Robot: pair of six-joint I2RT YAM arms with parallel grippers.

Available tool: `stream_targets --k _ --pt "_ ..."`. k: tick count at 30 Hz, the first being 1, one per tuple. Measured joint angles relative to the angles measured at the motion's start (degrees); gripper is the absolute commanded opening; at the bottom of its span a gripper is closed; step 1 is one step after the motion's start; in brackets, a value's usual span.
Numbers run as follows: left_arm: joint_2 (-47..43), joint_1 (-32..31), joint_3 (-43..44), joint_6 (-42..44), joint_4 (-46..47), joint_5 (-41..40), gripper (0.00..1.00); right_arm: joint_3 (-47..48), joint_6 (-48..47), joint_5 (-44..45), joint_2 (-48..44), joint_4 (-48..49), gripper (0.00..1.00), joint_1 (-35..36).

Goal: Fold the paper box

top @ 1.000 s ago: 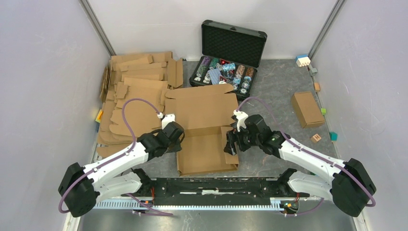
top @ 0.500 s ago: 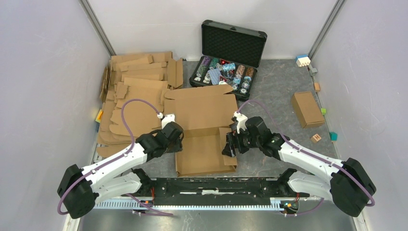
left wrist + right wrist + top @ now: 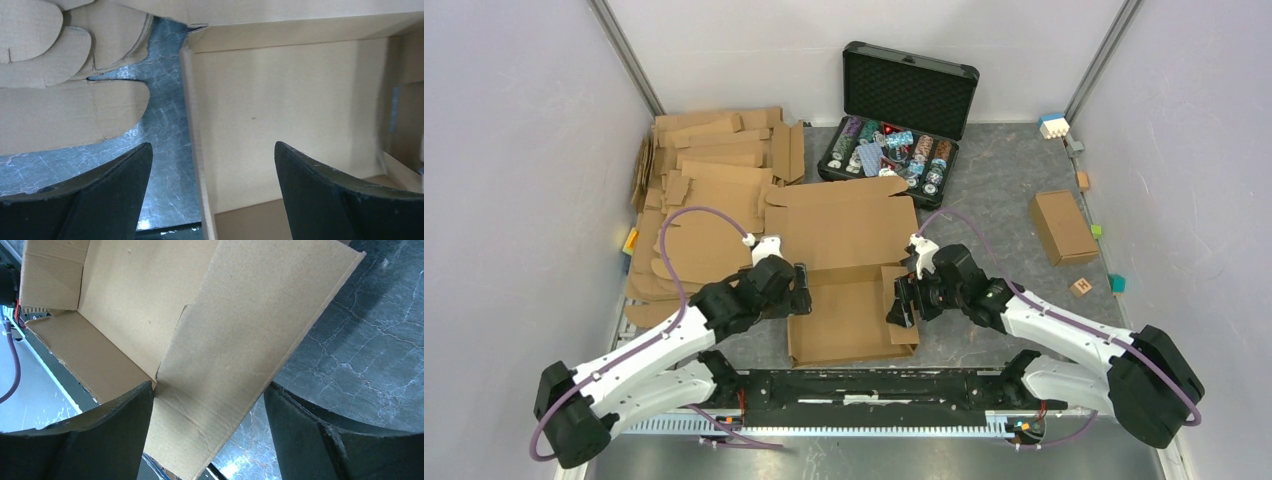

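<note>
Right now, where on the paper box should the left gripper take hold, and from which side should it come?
Probably the left side wall of the paper box, near its top edge, coming down from above. That wall stands roughly upright as a thin panel. The open left gripper straddles it, one finger inside the box and one outside, so closing there should pinch it.

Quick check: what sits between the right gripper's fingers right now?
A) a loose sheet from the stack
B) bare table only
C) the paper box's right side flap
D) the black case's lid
C: in the right wrist view, a flap of the paper box runs between the wide-open fingers of the right gripper.
</note>
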Motion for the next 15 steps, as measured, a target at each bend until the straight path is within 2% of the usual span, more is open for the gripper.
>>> stream_targets --k 4,7,11,15 --pt "-1.4 -3.1 3.2 0.1 -1.8 -0.8 0.94 0.0 0.0 0.9 0.2 0.0 0.85 0.0" --pt "-0.5 -8.5 6.4 0.7 -3.0 -2.9 0.94 0.0 0.0 1.2 0.5 0.2 0.85 0.0" --pt "1.5 -18.7 10.0 3.5 -1.9 -4.8 0.95 0.0 -0.1 1.4 0.7 0.2 0.85 -0.1" --pt "4.7 -30.6 11.0 10.1 3.6 -5.3 0.99 0.0 -0.3 1.7 0.7 0.2 0.85 -0.1"
